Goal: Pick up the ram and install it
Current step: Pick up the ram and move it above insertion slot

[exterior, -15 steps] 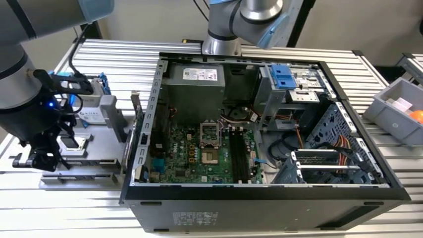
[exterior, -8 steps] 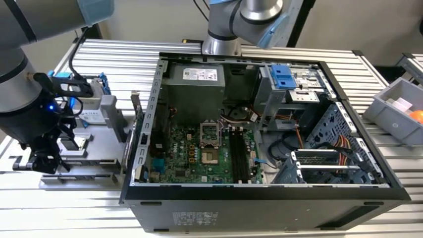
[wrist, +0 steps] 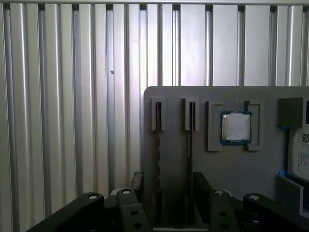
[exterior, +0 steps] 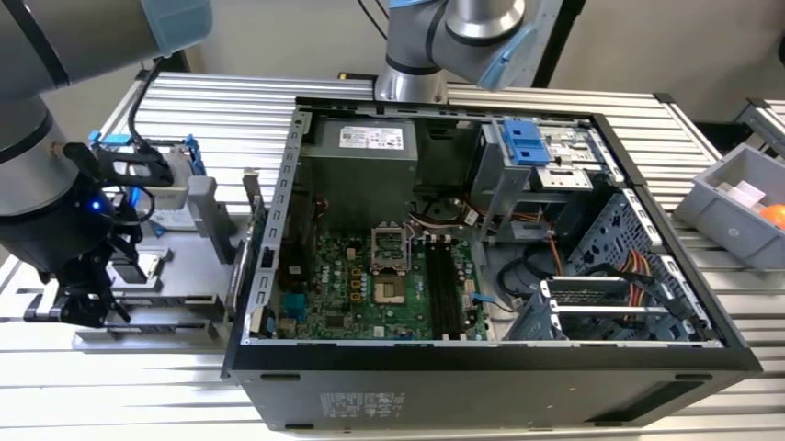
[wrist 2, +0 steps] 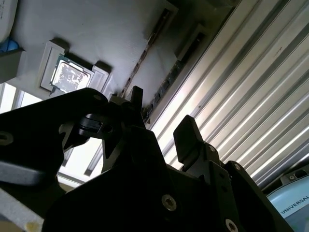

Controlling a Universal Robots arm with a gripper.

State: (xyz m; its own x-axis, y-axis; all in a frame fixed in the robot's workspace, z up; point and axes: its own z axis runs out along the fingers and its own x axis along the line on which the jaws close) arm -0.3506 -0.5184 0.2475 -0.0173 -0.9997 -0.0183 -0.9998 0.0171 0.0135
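I have the slatted counter [exterior: 221, 101] carrying the open computer case [exterior: 491, 367]. The grey tray [wrist: 260, 164] sits beside the case, at the exterior view's left. The ram [wrist: 158, 140] stands on edge in a tray slot, with a second stick [wrist: 189, 140] just beside it. My hand [wrist: 169, 183] hovers over them, fingers spread and pinching nothing. Both sticks' long axes run in line with the gap between the fingers, so I judge the hand straddles the pair, not centred on either.
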